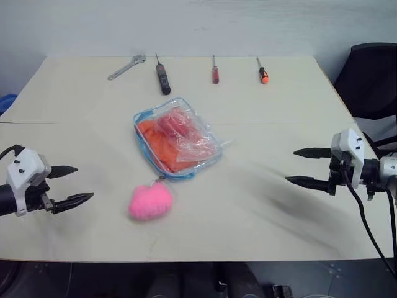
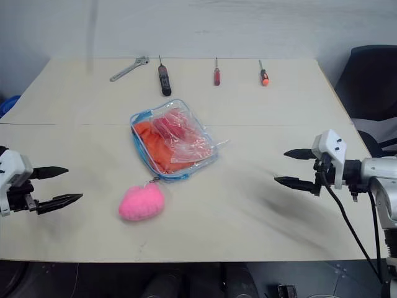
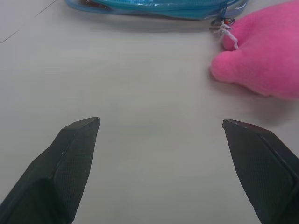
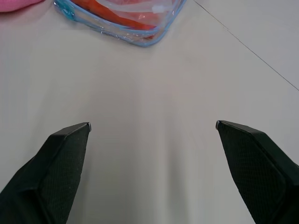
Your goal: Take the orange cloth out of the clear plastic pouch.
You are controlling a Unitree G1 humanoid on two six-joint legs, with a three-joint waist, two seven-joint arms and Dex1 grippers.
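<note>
2 black-fingered grippers, left gripper (image 1: 77,184) and right gripper (image 1: 296,166), hover wide apart, jaws fully spread, holding nothing. Between them a pink fluffy heart charm (image 1: 149,201) lies; beyond it, the bright orange cloth (image 1: 162,144) sits inside the flat clear plastic pouch (image 1: 177,138) on the beige table (image 1: 260,211).

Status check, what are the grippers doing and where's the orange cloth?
Left gripper open, empty. Right gripper open, empty. Orange cloth inside clear plastic pouch, mid-table. Nothing between right gripper and pouch.

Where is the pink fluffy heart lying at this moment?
In the left eye view the pink fluffy heart lies on the table, just in front of the clear plastic pouch, nearer the left gripper.
</note>
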